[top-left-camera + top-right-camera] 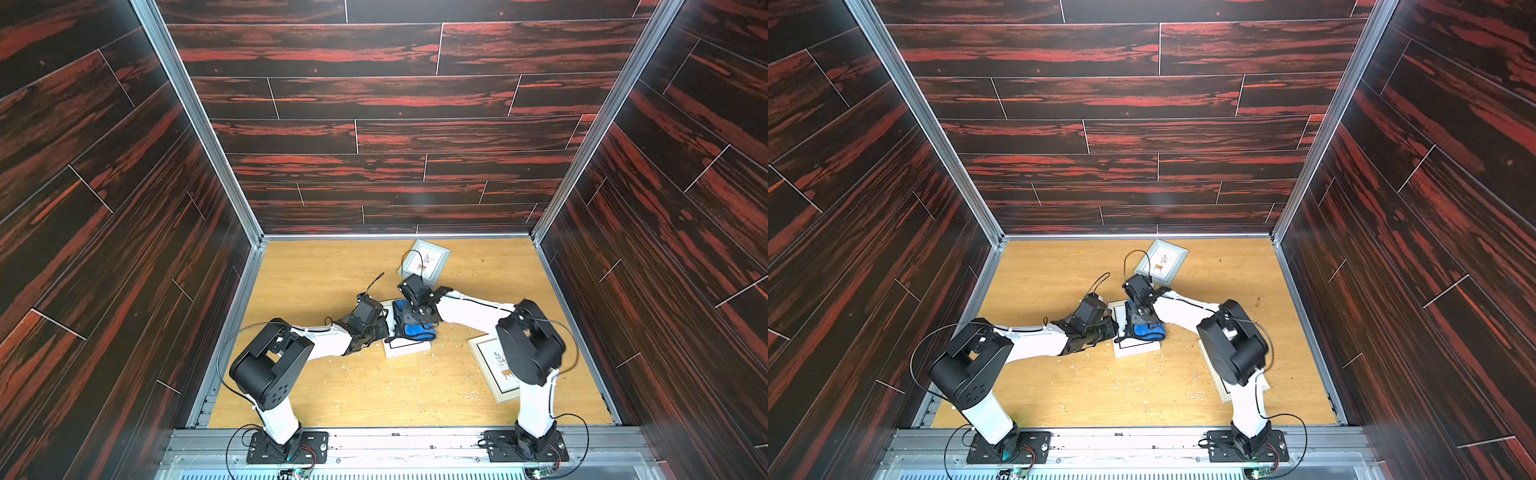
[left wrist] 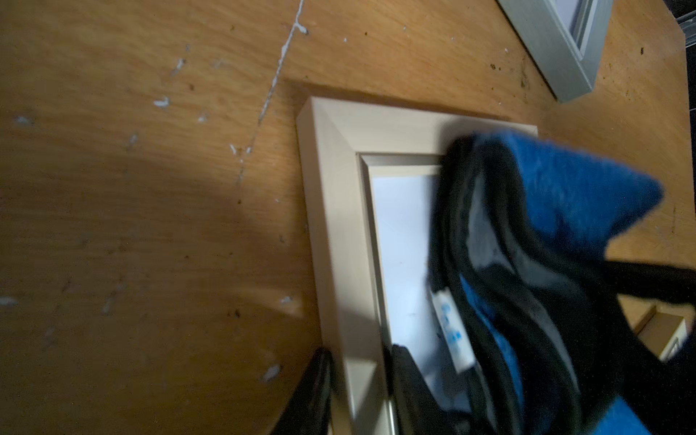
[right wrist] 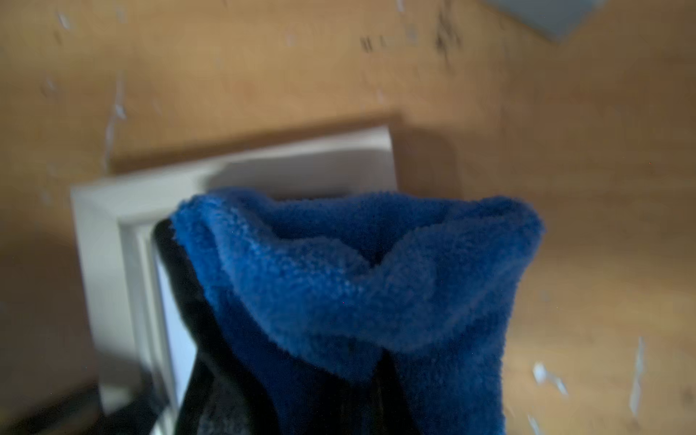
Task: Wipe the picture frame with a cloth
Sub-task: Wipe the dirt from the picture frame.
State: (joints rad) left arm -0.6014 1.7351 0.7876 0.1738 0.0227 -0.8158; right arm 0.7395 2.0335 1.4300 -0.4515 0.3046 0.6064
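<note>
A cream picture frame (image 1: 409, 352) (image 1: 1136, 350) lies flat mid-table. My left gripper (image 1: 384, 332) (image 1: 1113, 328) comes in from its left side. In the left wrist view the gripper (image 2: 359, 361) is shut on the frame's side rail (image 2: 335, 188), one finger outside (image 2: 320, 376) and one on the glass side. The blue fluffy cloth (image 1: 420, 331) (image 1: 1149, 331) with black edging is bunched in my right gripper (image 1: 409, 322) (image 1: 1136, 320), which is shut on it. It hangs onto the frame's glass (image 2: 565, 188). In the right wrist view the cloth (image 3: 376, 282) hides the fingers and covers most of the frame (image 3: 109, 233).
A grey-framed picture (image 1: 426, 259) (image 1: 1163, 262) lies near the back wall. Another frame (image 1: 492, 365) (image 1: 1219, 382) lies at the right, partly under my right arm. White flakes are scattered over the wooden table (image 1: 324, 282). Dark walls close in three sides.
</note>
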